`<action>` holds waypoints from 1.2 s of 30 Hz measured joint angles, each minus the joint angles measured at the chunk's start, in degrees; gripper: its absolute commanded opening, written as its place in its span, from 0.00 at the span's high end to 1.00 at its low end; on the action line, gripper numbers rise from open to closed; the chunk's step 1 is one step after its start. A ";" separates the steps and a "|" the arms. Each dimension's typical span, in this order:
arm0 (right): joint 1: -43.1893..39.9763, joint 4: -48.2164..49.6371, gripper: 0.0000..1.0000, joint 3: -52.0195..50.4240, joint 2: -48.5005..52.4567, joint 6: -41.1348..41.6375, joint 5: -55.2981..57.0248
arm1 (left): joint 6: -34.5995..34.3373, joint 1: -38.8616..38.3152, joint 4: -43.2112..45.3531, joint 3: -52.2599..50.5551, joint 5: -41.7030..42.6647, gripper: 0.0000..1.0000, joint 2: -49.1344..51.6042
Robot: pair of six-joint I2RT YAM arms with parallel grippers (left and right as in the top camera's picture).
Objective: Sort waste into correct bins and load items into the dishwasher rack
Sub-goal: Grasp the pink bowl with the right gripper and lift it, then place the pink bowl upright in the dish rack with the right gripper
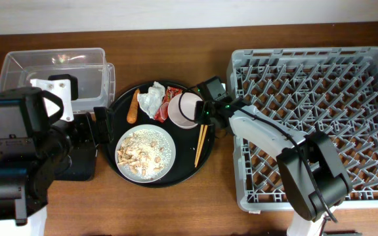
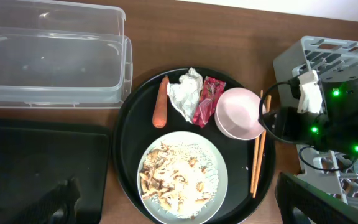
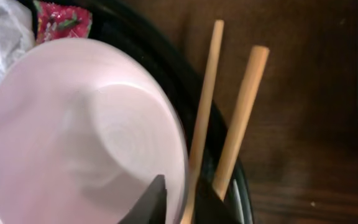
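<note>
Straddling the rim of the pink bowl (image 3: 79, 124), the right pincer (image 3: 180, 190) stood narrow, contact unclear; light, stiff, slick and breakable, the bowl suited that rim pinch.

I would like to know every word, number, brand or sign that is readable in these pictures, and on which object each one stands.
No text can be read in any view.
Red wrapper: it carries some print, but it is too blurred to read.
Bowl, clear box, grey rack: no label or number is visible.
</note>
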 measured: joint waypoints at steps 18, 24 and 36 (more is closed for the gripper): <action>-1.68 -31.89 0.96 5.07 -31.23 -5.40 26.21 | 0.00 0.02 -0.20 0.00 -0.22 0.01 0.00; -9.18 -37.29 0.96 5.07 -30.47 -5.60 55.60 | 0.02 0.00 -0.15 0.00 -0.22 0.01 0.00; -29.66 -26.67 0.96 5.03 -9.40 -10.97 60.22 | 0.00 0.02 -0.13 0.00 -0.24 0.01 0.00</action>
